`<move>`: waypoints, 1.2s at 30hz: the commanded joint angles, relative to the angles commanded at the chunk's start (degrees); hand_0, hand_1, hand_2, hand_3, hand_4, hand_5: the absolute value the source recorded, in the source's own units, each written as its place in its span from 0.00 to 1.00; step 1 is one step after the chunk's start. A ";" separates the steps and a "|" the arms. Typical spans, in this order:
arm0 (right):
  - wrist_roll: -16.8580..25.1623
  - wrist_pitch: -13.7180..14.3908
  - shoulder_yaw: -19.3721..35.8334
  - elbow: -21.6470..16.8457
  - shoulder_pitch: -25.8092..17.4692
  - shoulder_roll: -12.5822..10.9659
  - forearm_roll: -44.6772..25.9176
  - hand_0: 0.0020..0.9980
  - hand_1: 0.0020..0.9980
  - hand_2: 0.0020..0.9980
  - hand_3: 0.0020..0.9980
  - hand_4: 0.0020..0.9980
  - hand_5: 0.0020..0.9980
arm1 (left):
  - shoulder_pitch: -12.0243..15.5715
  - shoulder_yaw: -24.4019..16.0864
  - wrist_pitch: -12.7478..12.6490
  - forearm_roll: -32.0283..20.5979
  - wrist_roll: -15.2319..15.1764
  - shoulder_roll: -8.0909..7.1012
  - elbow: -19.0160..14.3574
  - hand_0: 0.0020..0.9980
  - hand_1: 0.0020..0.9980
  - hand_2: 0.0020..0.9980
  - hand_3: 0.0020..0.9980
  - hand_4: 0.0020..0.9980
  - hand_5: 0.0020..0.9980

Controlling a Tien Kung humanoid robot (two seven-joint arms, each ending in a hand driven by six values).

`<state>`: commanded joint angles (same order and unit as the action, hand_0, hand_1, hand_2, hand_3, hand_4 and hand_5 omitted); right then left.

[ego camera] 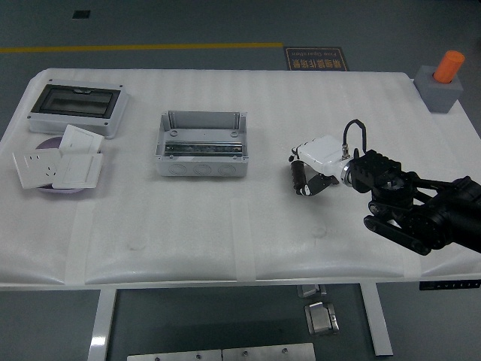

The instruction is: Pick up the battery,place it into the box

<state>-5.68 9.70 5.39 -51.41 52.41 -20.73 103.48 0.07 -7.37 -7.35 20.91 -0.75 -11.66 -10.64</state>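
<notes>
An open grey box stands on the white table, left of centre, with a metal rail inside. My right hand, with its white back cover, is to the right of the box, low over the table. Its fingers are curled around a small dark cylinder, the battery, which they mostly hide. The hand is about a hand's width from the box's right wall. The left arm is out of view.
A grey enclosure with a dark clear lid lies at the far left. White wall-socket plates lie on a purple disc in front of it. A grey block with an orange knob stands at the far right corner.
</notes>
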 joint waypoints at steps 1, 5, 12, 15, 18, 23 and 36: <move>0.02 0.04 0.00 -0.01 -0.03 0.00 -0.01 0.32 0.56 0.73 0.76 0.95 0.40 | 0.00 0.09 -0.01 -0.10 -0.04 0.00 -0.01 0.59 0.62 0.50 0.65 0.58 0.34; 0.30 0.57 -0.01 -0.09 -0.30 0.07 -0.08 0.32 0.55 0.72 0.75 0.95 0.40 | -0.05 1.12 -0.15 -1.25 -0.52 0.00 -0.14 0.59 0.62 0.50 0.65 0.58 0.35; 0.57 2.28 -0.30 -0.32 -0.46 0.06 -0.01 0.32 0.55 0.72 0.74 0.94 0.41 | -0.13 2.05 -0.47 -2.19 -1.34 0.04 -0.22 0.59 0.62 0.50 0.65 0.58 0.35; 0.66 2.94 -0.52 -0.46 -0.50 0.13 0.10 0.31 0.54 0.70 0.72 0.91 0.40 | 0.01 1.88 -0.57 -2.06 -1.42 0.03 -0.19 0.59 0.62 0.50 0.65 0.59 0.35; 0.79 3.31 -0.82 -0.43 -0.56 0.24 0.09 0.31 0.54 0.70 0.72 0.91 0.40 | 0.07 1.91 -0.63 -2.15 -1.51 -0.01 -0.19 0.59 0.62 0.50 0.65 0.59 0.35; 1.07 3.53 -1.50 -0.26 -0.69 0.36 -0.08 0.29 0.50 0.64 0.65 0.65 0.27 | -0.01 2.24 -0.71 -2.40 -1.77 -0.04 -0.23 0.59 0.62 0.50 0.65 0.59 0.36; 1.60 3.84 -2.24 0.09 -0.19 0.56 -0.52 0.28 0.47 0.62 0.65 0.52 0.21 | -0.06 1.30 -0.68 0.33 -1.49 -0.03 -0.27 0.59 0.62 0.50 0.65 0.59 0.36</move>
<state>-4.08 13.54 3.14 -51.32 52.21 -20.18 102.96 0.00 -6.07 -8.03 21.24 -2.24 -11.69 -10.90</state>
